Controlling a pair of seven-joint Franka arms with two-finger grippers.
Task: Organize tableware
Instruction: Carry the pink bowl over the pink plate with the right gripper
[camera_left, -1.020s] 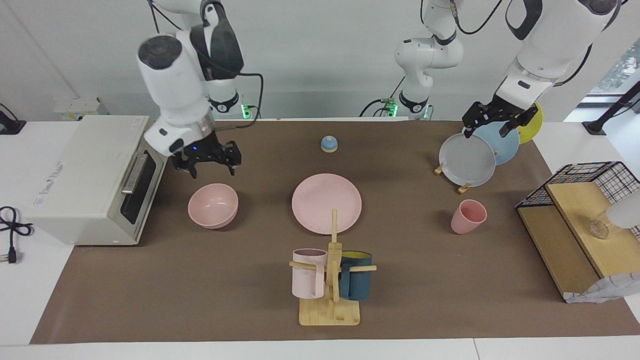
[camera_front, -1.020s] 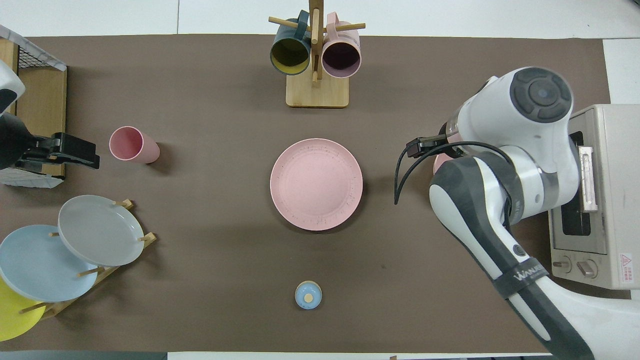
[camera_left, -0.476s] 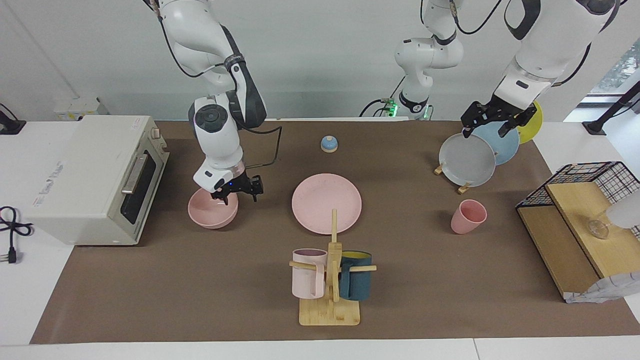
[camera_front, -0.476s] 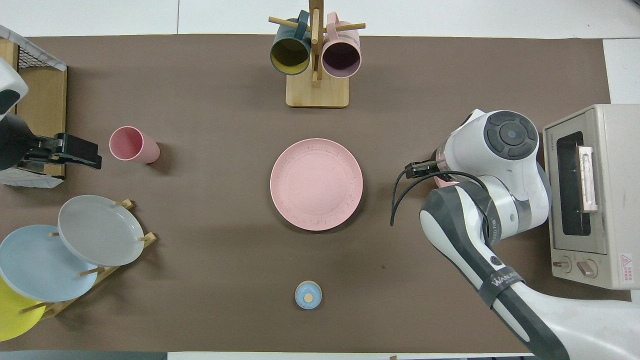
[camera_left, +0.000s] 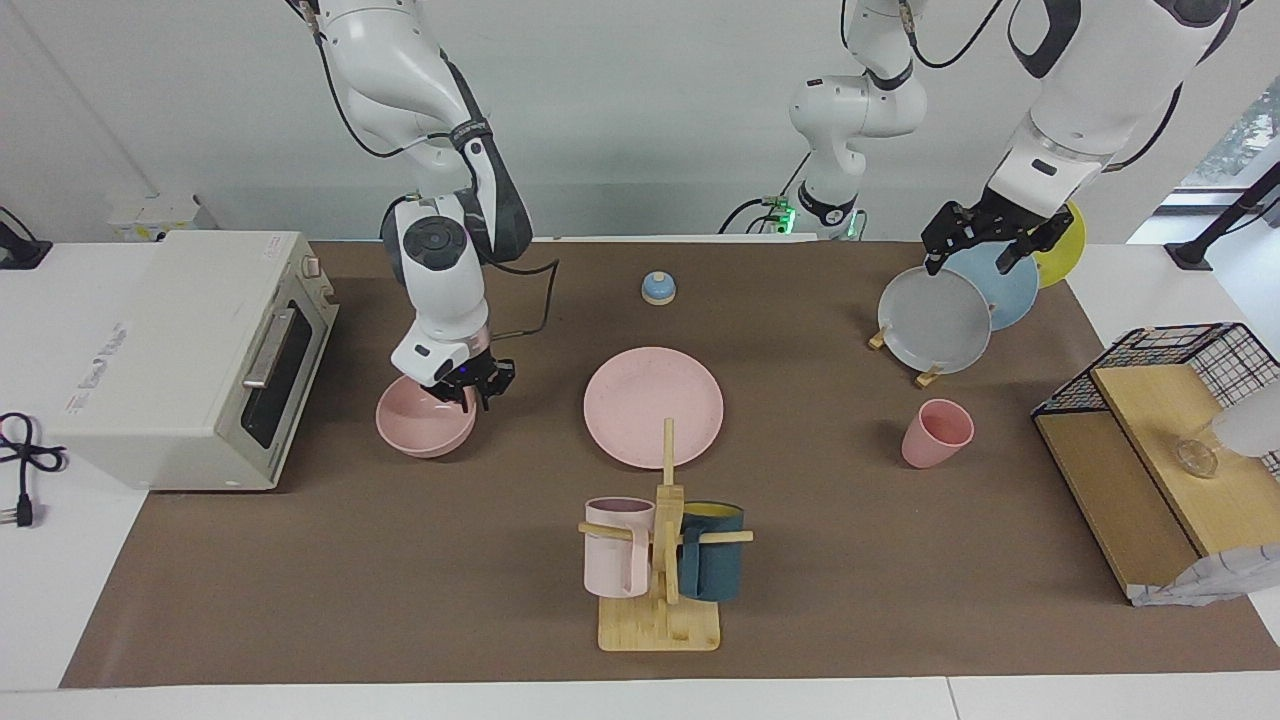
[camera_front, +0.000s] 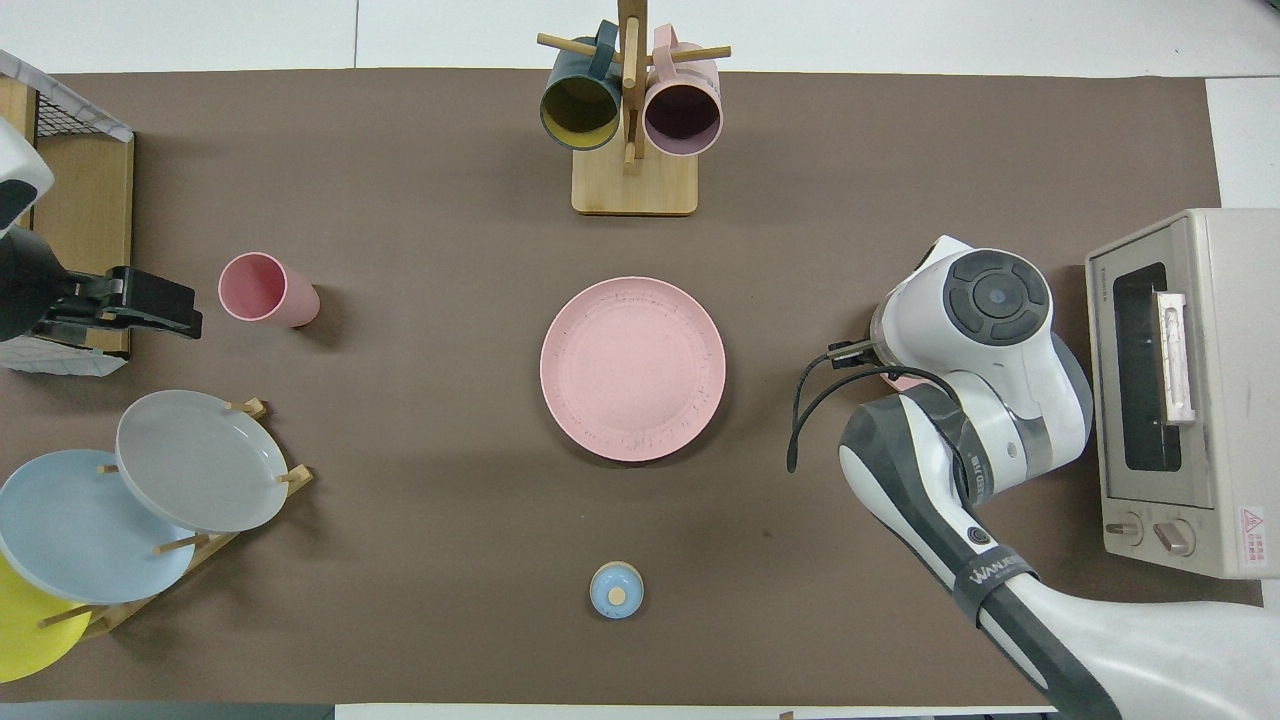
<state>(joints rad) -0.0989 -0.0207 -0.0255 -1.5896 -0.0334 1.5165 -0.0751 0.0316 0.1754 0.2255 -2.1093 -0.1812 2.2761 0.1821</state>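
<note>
The pink bowl (camera_left: 420, 425) sits on the brown mat in front of the toaster oven. My right gripper (camera_left: 472, 388) is down at the bowl's rim on the side toward the pink plate (camera_left: 653, 405); in the overhead view the right arm (camera_front: 985, 330) hides the bowl almost wholly. The plate (camera_front: 632, 368) lies flat at the middle of the mat. The pink cup (camera_left: 935, 433) stands upright toward the left arm's end, and shows in the overhead view (camera_front: 265, 290) too. My left gripper (camera_left: 978, 252) waits open and empty in the air over the plate rack.
A toaster oven (camera_left: 180, 350) stands at the right arm's end. A wooden mug tree (camera_left: 660, 570) holds a pale pink and a teal mug. A rack with grey, blue and yellow plates (camera_left: 935, 320), a small blue bell (camera_left: 658, 288) and a wire-and-wood shelf (camera_left: 1150, 430) also stand here.
My right arm swung down from over the toaster oven's front to the bowl's rim and settled a little lower. The left arm stayed put.
</note>
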